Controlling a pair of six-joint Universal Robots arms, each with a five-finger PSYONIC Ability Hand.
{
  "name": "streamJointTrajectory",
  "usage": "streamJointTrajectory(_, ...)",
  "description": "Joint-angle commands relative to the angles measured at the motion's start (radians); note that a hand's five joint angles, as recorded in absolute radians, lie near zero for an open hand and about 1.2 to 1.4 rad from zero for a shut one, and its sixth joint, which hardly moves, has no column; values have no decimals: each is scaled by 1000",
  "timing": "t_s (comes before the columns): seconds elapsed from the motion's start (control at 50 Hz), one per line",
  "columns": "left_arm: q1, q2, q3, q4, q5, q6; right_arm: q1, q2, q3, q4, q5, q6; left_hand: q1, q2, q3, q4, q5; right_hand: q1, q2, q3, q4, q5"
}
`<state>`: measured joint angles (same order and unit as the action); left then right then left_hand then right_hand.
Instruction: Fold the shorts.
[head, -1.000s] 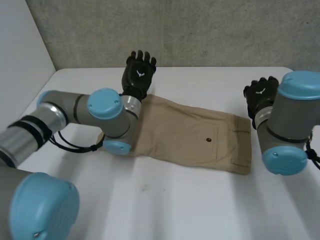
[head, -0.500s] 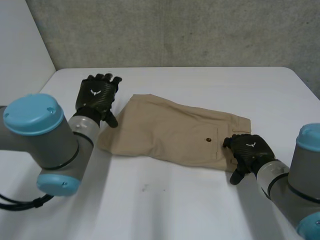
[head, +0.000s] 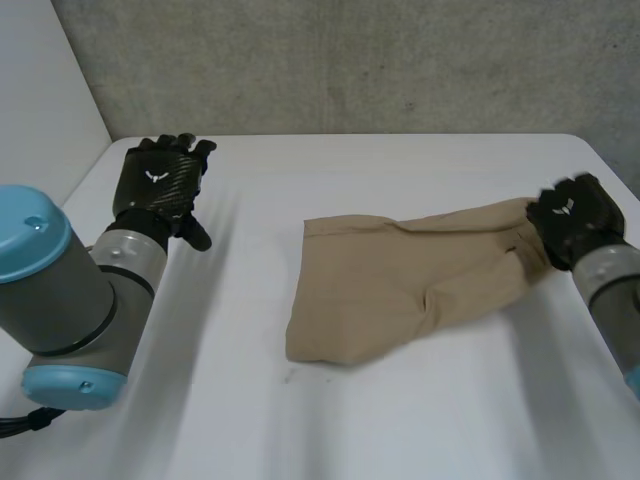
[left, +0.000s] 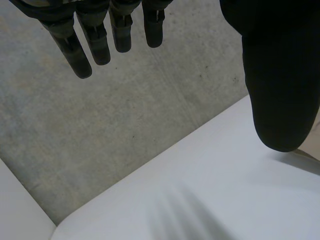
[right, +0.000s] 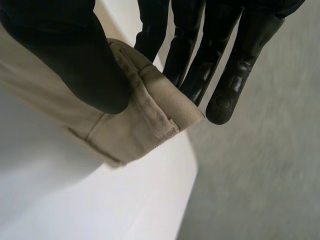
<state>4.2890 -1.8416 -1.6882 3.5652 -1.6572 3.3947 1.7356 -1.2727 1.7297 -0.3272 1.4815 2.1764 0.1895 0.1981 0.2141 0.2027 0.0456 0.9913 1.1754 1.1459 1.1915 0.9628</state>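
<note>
The tan shorts (head: 400, 285) are spread rumpled on the white surface (head: 300, 420), right of centre. Their 3 o'clock end is pinched between thumb and fingers of the right robot hand (head: 572, 222). The left robot hand (head: 157, 185) is held open at 10 o'clock, well apart from them.

On the white table (head: 300, 430) lie crumpled tan shorts (head: 380, 290), right of centre, stretching toward its right edge.

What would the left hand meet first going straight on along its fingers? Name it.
Probably the concrete wall behind the table; the left hand aims its open fingers at it, though depth is unclear.
</note>
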Motion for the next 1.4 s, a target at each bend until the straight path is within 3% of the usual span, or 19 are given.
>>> streamJointTrajectory(0.02,3,32,-28,1,-1,0,241,16,-157,69,-98,-52,-15,-24,-40,-28,-46,405,221,250,205,259)
streamJointTrajectory(0.14,-8,35,-18,3,-1,0,428,142,-187,114,-266,-53,-15,-24,-40,-28,-46,405,221,250,205,259)
streamJointTrajectory(0.2,-9,33,-2,7,-3,2,459,159,-170,134,-334,-52,-15,-24,-40,-28,-46,405,221,250,205,259)
streamJointTrajectory(0.22,-11,33,7,10,-3,2,459,162,-164,152,-371,-46,-15,-24,-40,-28,-46,57,-127,-97,-143,-89)
streamJointTrajectory(0.3,-29,29,60,10,-6,2,461,156,-167,191,-400,-24,-15,-24,-40,-28,-46,-660,-844,-815,-860,-806)
streamJointTrajectory(0.34,-46,13,106,7,-7,2,458,151,-179,194,-389,8,-15,-24,-40,-28,-46,-817,-1001,-971,-1017,-963)
streamJointTrajectory(0.44,-98,-82,225,-3,-7,2,389,122,-242,192,-331,225,-14,-23,-39,-27,-45,-817,-1001,-971,-1017,-963)
streamJointTrajectory(0.54,-178,-197,358,-71,-7,2,285,67,-318,195,-245,617,-11,-20,-36,-24,-42,-817,-1001,-971,-1017,-963)
streamJointTrajectory(0.62,-230,-300,465,-166,-7,-9,252,113,-384,229,-247,775,-8,-17,-33,-21,-39,-817,-1001,-971,-1017,-963)
streamJointTrajectory(0.8,-284,-444,604,-394,-19,-118,243,276,-533,424,-245,783,6,-2,-18,-7,-24,-817,-1001,-971,-1017,-963)
streamJointTrajectory(1.02,-281,-433,648,-430,-27,-120,223,325,-556,431,-231,789,21,12,-4,8,-10,-817,-1001,-971,-1017,-963)
streamJointTrajectory(1.18,-287,-533,645,-554,-111,-115,231,430,-617,496,-231,772,15,7,-9,2,-15,-817,-1001,-971,-1017,-963)
streamJointTrajectory(1.4,-272,-636,685,-572,-150,-51,232,521,-651,551,-172,600,15,7,-9,2,-15,-817,-1001,-971,-1017,-963)
